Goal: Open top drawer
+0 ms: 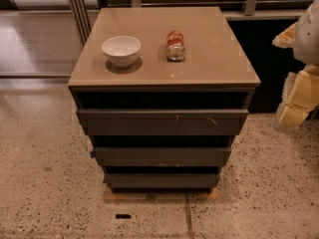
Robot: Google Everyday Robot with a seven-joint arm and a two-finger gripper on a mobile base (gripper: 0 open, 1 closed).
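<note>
Because the top drawer has no handle, the gripper, off the cabinet's right side, fully open, could slip off the front's upper lip. A jerk might jolt the bowl and can on the cabinet. The drawer sits just under the cabinet's top, its front facing the camera and its long axis running left-right.

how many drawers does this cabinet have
3, stacked: the top drawer, widest, with pale scratches; the middle drawer below it; the bottom drawer, narrowest. None look hidden. The gripper is at the right edge, apart from them.
</note>
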